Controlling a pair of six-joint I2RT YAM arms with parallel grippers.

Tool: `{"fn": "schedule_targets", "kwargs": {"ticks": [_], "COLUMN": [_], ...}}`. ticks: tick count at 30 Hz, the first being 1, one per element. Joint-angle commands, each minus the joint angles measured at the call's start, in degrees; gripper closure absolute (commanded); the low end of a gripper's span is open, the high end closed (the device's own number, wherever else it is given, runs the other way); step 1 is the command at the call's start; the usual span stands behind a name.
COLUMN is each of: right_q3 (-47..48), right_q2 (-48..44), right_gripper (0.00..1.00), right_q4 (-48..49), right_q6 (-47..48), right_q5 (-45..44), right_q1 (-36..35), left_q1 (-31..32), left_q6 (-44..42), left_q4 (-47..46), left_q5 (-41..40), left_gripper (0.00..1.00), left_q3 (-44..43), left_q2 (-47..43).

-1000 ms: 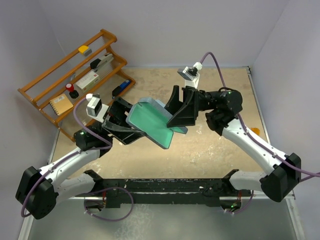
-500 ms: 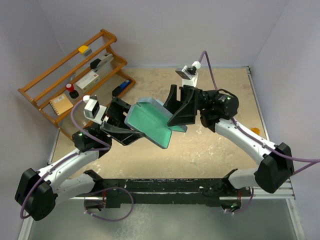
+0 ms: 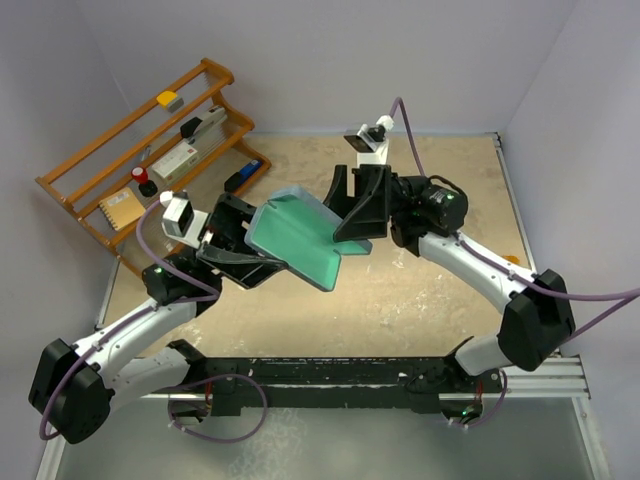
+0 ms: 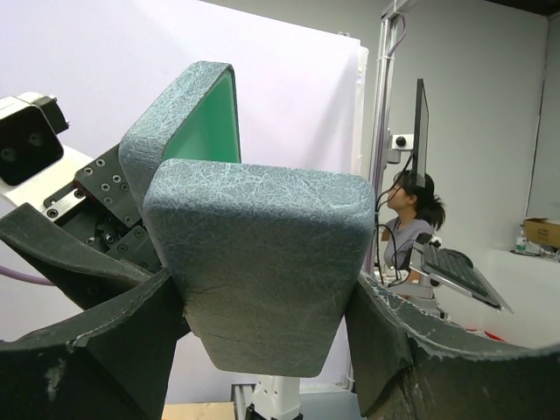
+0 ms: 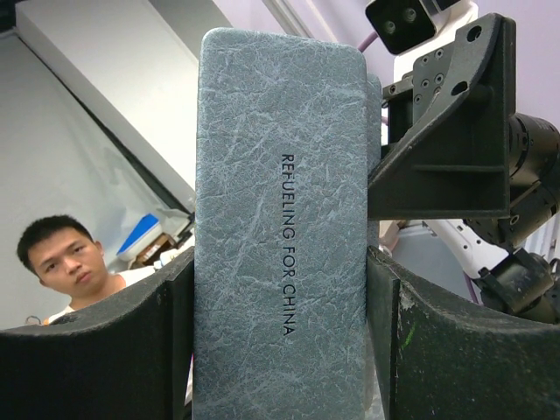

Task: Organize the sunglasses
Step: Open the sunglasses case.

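A grey textured glasses case point(image 3: 295, 238) hangs open above the middle of the table, its green lining facing up. My left gripper point(image 3: 240, 248) is shut on one half of it. In the left wrist view that grey half point(image 4: 262, 271) fills the gap between the fingers, and the green-lined other half point(image 4: 206, 118) rises behind it. My right gripper point(image 3: 357, 208) is shut on the other half. The right wrist view shows that half's printed back point(image 5: 284, 245) clamped between both fingers point(image 5: 96, 359). The sunglasses are out of view in every frame.
A wooden rack point(image 3: 75, 185) at the back left holds a stapler, boxes and small items. A blue object point(image 3: 243, 177) lies on the table by the rack's foot. White walls close in the back and the right side.
Both arms have held the open case nearly still. The right wrist has turned a little. Both grips are unchanged.
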State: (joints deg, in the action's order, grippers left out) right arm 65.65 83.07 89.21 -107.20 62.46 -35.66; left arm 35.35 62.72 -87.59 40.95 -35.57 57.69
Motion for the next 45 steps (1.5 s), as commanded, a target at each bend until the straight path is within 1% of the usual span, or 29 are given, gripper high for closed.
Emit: {"fn": "schedule_targets", "kwargs": {"ticks": [1,6,11,14,19,21,22,24,26,28,29,32,36,38,42,45], "right_q3": [5.1,5.4,5.6,5.0,2.8,2.1,1.6,0.9,0.8,0.8,0.8,0.4,0.9,1.5,1.5,1.0], "right_q2": [-0.1,0.7,1.1,0.6,-0.6,-0.8,-0.9,-1.3,-1.6,-2.0,-2.0,-2.0,-1.8,-2.0,-2.4,-2.1], "right_gripper": [1.00,1.00,1.00,1.00,1.00,1.00,1.00,1.00,1.00,1.00,1.00,1.00,1.00,1.00,1.00,1.00], "right_q4": [12.7,13.0,13.0,12.8,12.7,12.8,12.8,12.8,13.0,13.1,13.1,13.2,13.7,13.7,13.6,13.5], "right_q6": [-0.6,-2.2,-2.1,-1.5,-1.2,-1.4,-1.6,-2.1,-2.3,-2.5,-2.6,-3.7,-5.8,-6.3,-5.6,-5.3], "right_q5": [-13.6,-15.7,-16.1,-15.3,-14.6,-14.2,-14.3,-14.6,-14.6,-14.7,-14.5,-15.3,-16.9,-16.7,-15.6,-15.2], "right_q1": [0.9,1.5,1.7,2.2,4.5,5.7,6.3,7.5,8.6,9.0,9.1,9.5,9.5,9.4,9.5,9.8], "left_q1": [1.0,1.2,1.2,1.2,1.0,0.9,0.9,0.7,0.3,0.1,0.1,-0.1,-0.1,-0.1,-0.1,-0.2], "left_q6": [2.3,2.1,1.9,-3.8,-15.1,-20.1,-21.9,-24.7,-27.7,-28.0,-27.2,-24.5,-19.5,-17.0,-17.1,-20.4], "left_q4": [-11.1,-11.1,-10.1,-0.5,16.2,23.5,25.9,30.5,33.5,32.9,31.5,26.3,17.8,13.9,14.3,19.4], "left_q5": [6.7,6.9,6.8,6.8,4.9,3.7,3.2,1.2,-0.5,-0.9,-0.8,1.4,4.8,5.1,5.0,4.0], "left_gripper": [1.00,1.00,1.00,0.93,0.77,0.74,0.74,0.64,0.63,0.62,0.64,0.69,0.72,0.72,0.71,0.71], "left_q3": [1.0,1.1,1.0,0.6,0.8,0.6,0.7,1.0,1.3,1.8,2.0,2.3,2.1,1.9,1.2,0.8], "left_q2": [-1.6,-2.4,-2.7,-3.3,-6.2,-7.9,-8.4,-9.4,-10.0,-9.9,-9.5,-7.8,-5.6,-4.8,-4.2,-4.8]}}
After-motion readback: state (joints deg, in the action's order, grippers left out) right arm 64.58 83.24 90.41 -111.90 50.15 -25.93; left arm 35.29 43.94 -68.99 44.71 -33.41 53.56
